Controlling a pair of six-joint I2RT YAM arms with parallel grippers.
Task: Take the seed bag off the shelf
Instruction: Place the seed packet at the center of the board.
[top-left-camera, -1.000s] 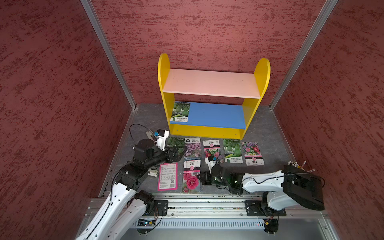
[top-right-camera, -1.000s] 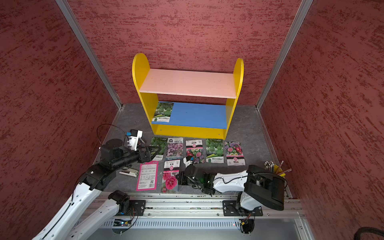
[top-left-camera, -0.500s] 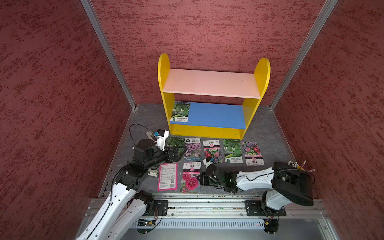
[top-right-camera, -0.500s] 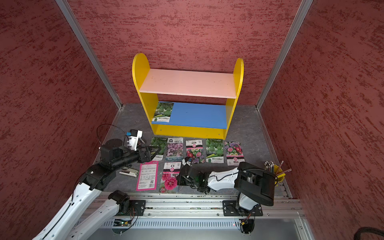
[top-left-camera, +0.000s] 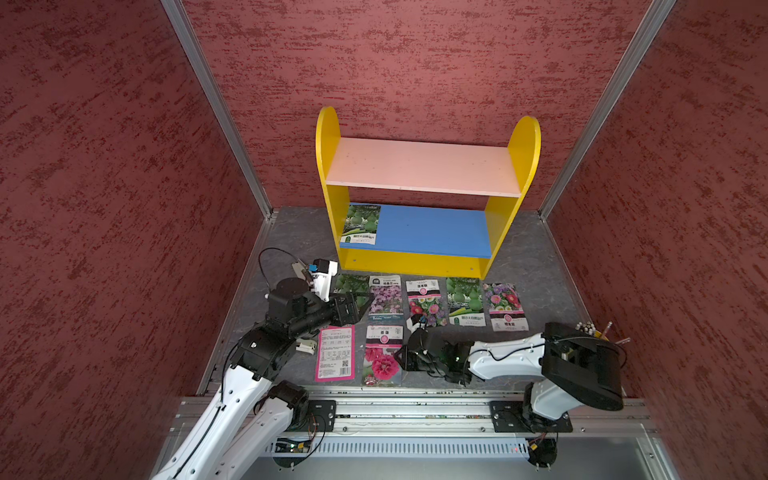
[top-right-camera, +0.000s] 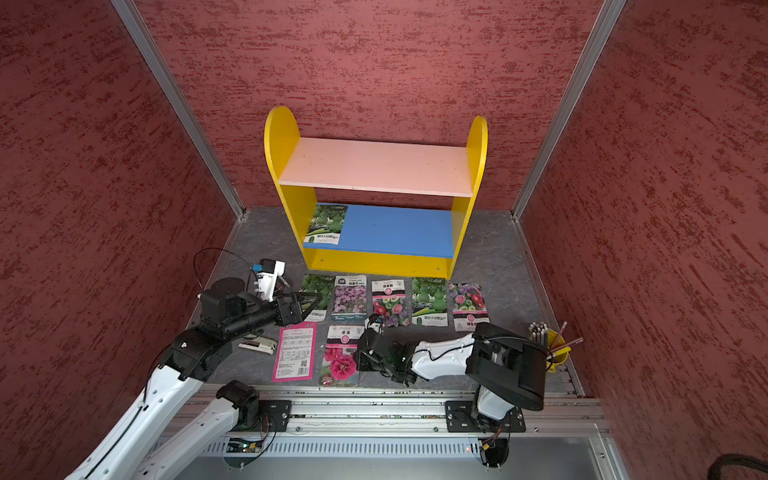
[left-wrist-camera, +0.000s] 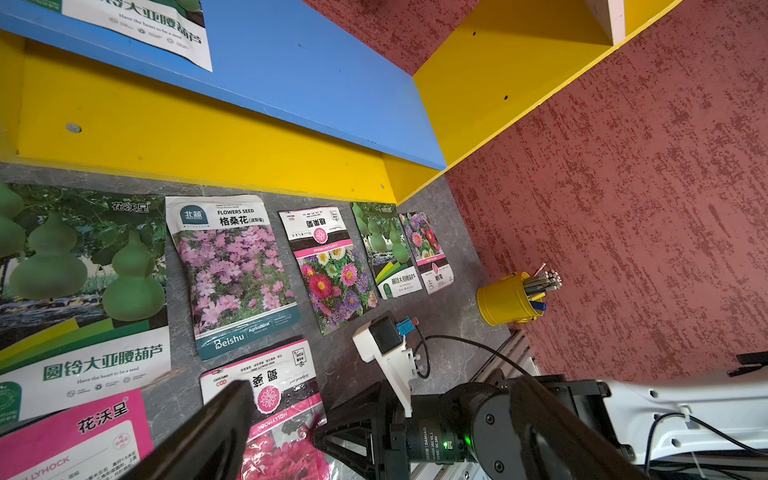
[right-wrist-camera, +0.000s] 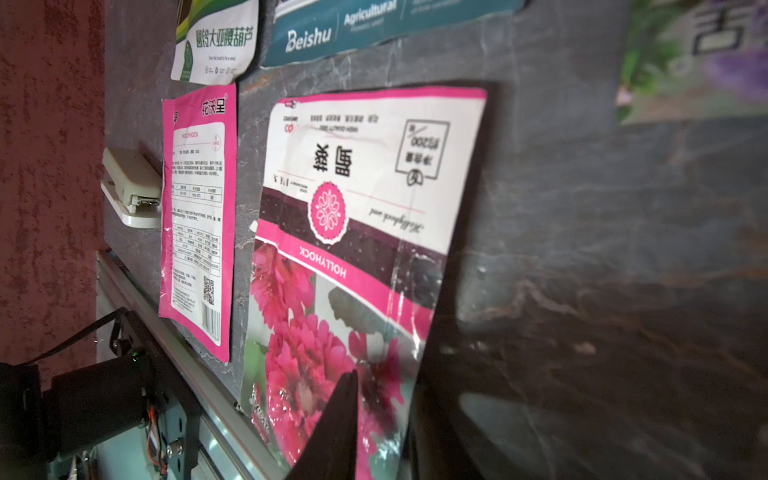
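The shelf (top-left-camera: 326, 137) (top-right-camera: 281, 137) stands at the back wall. One seed bag (top-left-camera: 360, 224) (top-right-camera: 325, 223) with green gourds lies at the left end of its blue lower board; the left wrist view shows the bag's white foot (left-wrist-camera: 166, 33). My left gripper (top-left-camera: 358, 302) (left-wrist-camera: 382, 384) hovers wide open over a gourd bag (left-wrist-camera: 79, 266) on the table, holding nothing. My right gripper (top-left-camera: 400, 359) (right-wrist-camera: 386, 386) lies low at the right edge of a hollyhock bag (top-left-camera: 383, 355) (right-wrist-camera: 357, 216) that rests on the table. Its fingers stand slightly apart, with that edge between them.
Several seed bags (top-left-camera: 424, 301) lie in a row before the shelf. A pink bag (top-left-camera: 336, 353) lies face down beside a white stapler (top-left-camera: 305, 345). A yellow pencil cup (top-right-camera: 555, 347) stands at the right wall. Red walls close three sides; a metal rail (top-left-camera: 415, 411) runs along the front.
My right arm has swung a little to the left and its fingers have parted at the hollyhock bag's edge. The left arm has not moved.
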